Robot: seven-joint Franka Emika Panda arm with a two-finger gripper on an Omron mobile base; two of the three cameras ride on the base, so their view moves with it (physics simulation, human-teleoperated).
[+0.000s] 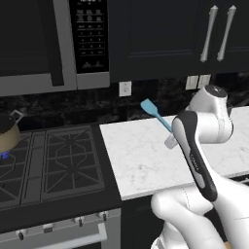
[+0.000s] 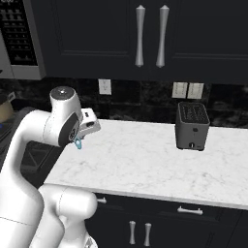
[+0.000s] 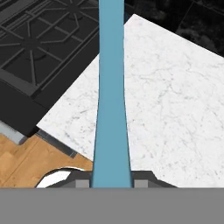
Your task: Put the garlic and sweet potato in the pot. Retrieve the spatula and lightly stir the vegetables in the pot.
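My gripper (image 3: 111, 181) is shut on the slim handle of the light blue spatula (image 3: 111, 87), which runs straight up the hand view over the counter's edge. In the left base view the spatula (image 1: 154, 113) is held in the air above the white marble counter (image 1: 141, 160), blade up and to the left, with the gripper (image 1: 170, 141) at its lower end beside my forearm. A small blue end of the spatula (image 2: 77, 143) pokes out under the hand in the right base view. The tan-gold pot (image 1: 7, 135) sits on the stove at the far left, over a blue flame. Garlic and sweet potato are out of view.
A black gas stove (image 1: 58, 160) lies left of the counter, with a microwave (image 1: 48, 44) above it. A dark toaster (image 2: 192, 127) stands at the counter's back right. Dark cabinets (image 2: 150, 34) hang overhead. Wooden floor (image 3: 22, 162) shows below the counter edge.
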